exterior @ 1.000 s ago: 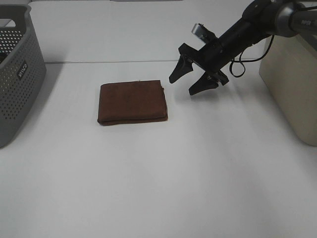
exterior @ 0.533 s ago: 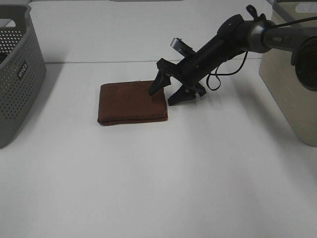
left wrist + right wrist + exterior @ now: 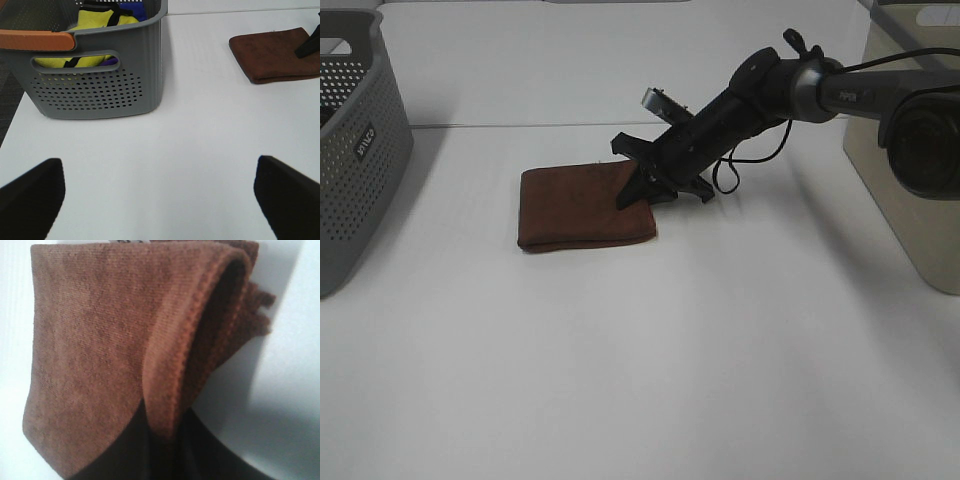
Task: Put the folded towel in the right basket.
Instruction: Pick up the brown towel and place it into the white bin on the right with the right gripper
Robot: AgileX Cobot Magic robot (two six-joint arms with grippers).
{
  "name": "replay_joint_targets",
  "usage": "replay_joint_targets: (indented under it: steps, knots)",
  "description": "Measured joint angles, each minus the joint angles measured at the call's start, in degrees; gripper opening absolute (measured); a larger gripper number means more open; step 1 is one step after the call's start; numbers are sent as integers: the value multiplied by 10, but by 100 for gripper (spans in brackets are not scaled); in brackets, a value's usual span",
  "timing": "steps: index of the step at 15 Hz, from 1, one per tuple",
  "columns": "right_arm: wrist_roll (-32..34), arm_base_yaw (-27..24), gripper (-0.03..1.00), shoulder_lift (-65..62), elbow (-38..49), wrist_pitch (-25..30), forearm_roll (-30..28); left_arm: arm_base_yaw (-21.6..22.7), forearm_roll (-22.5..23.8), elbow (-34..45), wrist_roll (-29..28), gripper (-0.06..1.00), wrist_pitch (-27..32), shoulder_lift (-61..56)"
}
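The brown towel [image 3: 570, 205] lies flat on the worktop [image 3: 670, 350], one edge between the jaws of the right gripper [image 3: 642, 195]; whether they pinch it I cannot tell. Lifting and carrying it to the beige basket [image 3: 910, 180], well to the right of that gripper, remain. The left gripper [image 3: 160, 192] gapes wide. The label [image 3: 365, 141] on the grey basket [image 3: 350, 200] is unreadable.

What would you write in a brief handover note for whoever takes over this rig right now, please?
Left gripper: open, empty, above the table near the grey basket.
Right gripper: at the right edge of the folded towel, with that edge between its fingers; a firm clamp cannot be confirmed.
The folded towel lies flat on the table, centre-left; the right basket stands at the far right.
Done: approach to the towel.
Left: secure the grip, lift, carry right, release into the right basket.
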Motion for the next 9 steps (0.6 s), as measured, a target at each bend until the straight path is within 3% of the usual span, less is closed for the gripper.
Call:
replay_joint_targets:
  steps: [4, 7, 9]
  knots:
    - [-5, 0, 7, -24, -72, 81, -48, 0, 0, 0, 0, 98, 0, 0]
    - [6, 2, 7, -113, -131, 142, -155, 0, 0, 0, 0, 98, 0, 0]
    - [29, 2, 7, -185, -148, 151, -246, 0, 0, 0, 0, 98, 0, 0]
